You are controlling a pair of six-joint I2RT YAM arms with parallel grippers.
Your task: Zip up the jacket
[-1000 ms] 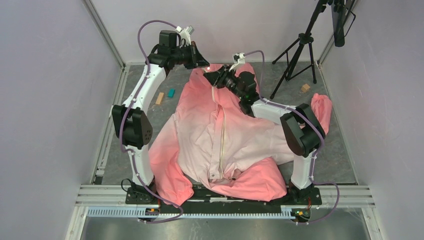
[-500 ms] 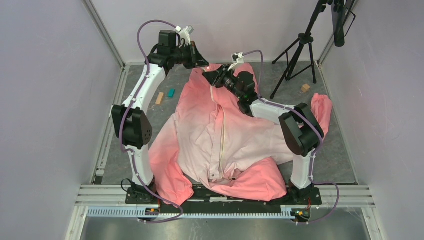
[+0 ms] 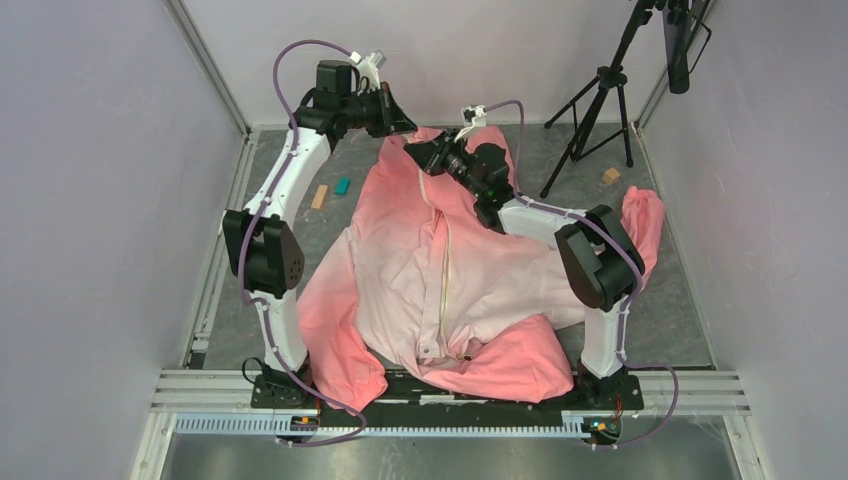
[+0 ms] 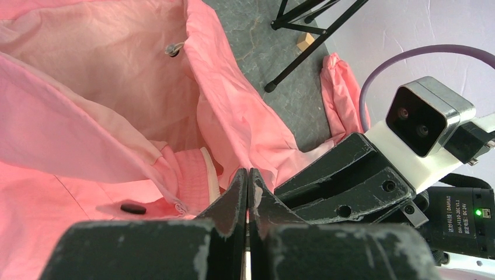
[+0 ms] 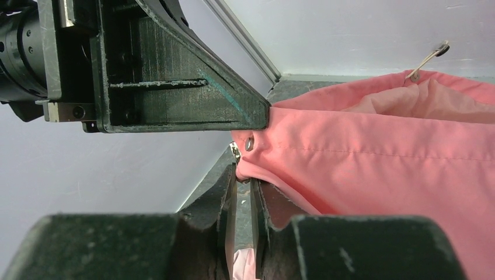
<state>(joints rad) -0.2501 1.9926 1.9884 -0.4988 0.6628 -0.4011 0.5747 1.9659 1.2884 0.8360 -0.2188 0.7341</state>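
The pink jacket point(image 3: 490, 270) lies spread on the table, collar toward the back, its cream zipper strip point(image 3: 443, 270) running down the front. My left gripper point(image 3: 408, 128) is at the collar's top, jaws pressed together point(image 4: 249, 172); the collar fabric point(image 5: 362, 146) stretches taut from its tip point(image 5: 265, 114). My right gripper point(image 3: 414, 150) sits just below it. Its jaws point(image 5: 242, 178) stand nearly together, and a fold of the jacket's edge is at the tips, not yet pinched, next to a small metal zipper piece point(image 5: 235, 153).
A black tripod point(image 3: 600, 90) stands at the back right. A wooden block point(image 3: 319, 196) and a teal block point(image 3: 342, 185) lie left of the jacket, another wooden block point(image 3: 610, 176) at the right. The back wall is close behind both grippers.
The right gripper has crept slightly back and left toward the collar, and its jaws have narrowed at the fabric edge. The left arm and the jacket have stayed put.
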